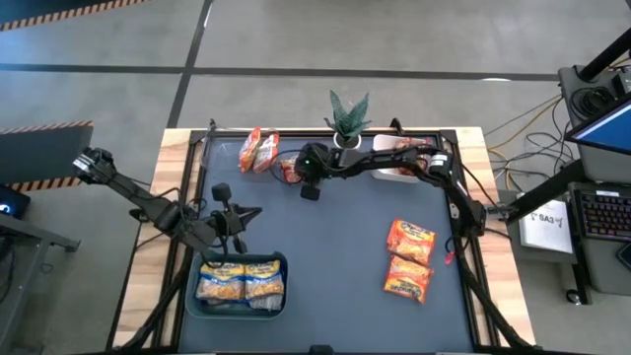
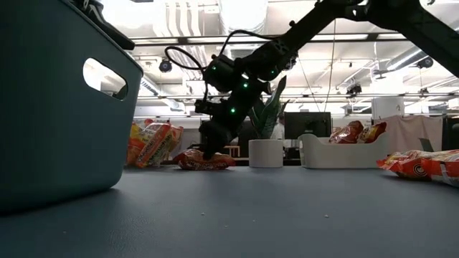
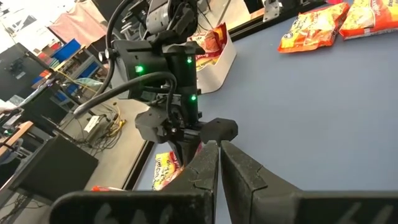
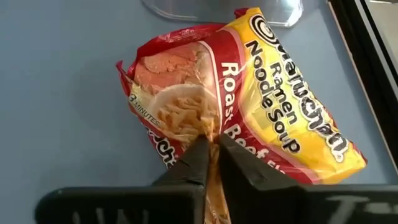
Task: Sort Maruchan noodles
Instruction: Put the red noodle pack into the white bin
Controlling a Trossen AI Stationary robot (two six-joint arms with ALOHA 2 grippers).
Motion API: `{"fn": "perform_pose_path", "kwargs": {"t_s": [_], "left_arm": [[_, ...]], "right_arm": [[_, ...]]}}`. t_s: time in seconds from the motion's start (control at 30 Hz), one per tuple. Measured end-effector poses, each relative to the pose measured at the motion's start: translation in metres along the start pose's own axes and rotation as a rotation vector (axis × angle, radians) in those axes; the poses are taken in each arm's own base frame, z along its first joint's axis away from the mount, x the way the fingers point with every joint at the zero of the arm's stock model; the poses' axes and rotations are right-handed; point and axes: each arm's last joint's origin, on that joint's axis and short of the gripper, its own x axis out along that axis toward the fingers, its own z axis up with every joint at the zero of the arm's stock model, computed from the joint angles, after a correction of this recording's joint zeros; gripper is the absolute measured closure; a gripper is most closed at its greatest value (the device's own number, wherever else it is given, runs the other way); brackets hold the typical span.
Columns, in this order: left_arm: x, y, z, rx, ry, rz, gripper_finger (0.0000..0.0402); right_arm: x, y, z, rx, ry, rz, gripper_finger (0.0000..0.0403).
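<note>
Pickup step: right gripper (image 4: 212, 142) is pinching the roast beef packet (image 4: 249, 106) (jaws nearly shut), needing a lift next.

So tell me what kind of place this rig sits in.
Probably an open-plan lab or office workspace: exposed ceiling ducts and strip lights, a monitor on a desk behind the table, a keyboard and cables beside it.

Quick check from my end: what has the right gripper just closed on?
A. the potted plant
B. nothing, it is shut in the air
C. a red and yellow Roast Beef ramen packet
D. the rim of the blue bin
C: in the right wrist view the right gripper is pinched shut on the crinkled Roast Beef ramen packet, which lies on the table beside the potted plant.
</note>
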Motion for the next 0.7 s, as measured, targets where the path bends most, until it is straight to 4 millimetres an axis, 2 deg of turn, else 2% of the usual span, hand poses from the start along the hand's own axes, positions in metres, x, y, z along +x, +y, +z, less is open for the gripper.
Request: {"fn": "perform_pose_path", "kwargs": {"t_s": [0.2,0.4,0.53,0.7], "left_arm": [[0.000,0.000,0.001,-0.008,-0.004,0.000,0.0402],[0.000,-0.001,0.002,-0.033,-0.012,0.001,0.0402],[0.002,-0.003,0.004,-0.045,-0.020,0.001,0.0401],[0.006,-0.007,0.008,-0.091,-0.041,-0.015,0.0402]], "right_arm": [[-0.014,0.000,0.003,0.005,0.018,0.022,0.0394],[-0.052,0.013,0.006,0.065,0.127,0.151,0.0394],[-0.069,0.035,-0.001,0.135,0.249,0.307,0.0394],[-0.085,0.080,-0.002,0.173,0.333,0.395,0.0394]]}}
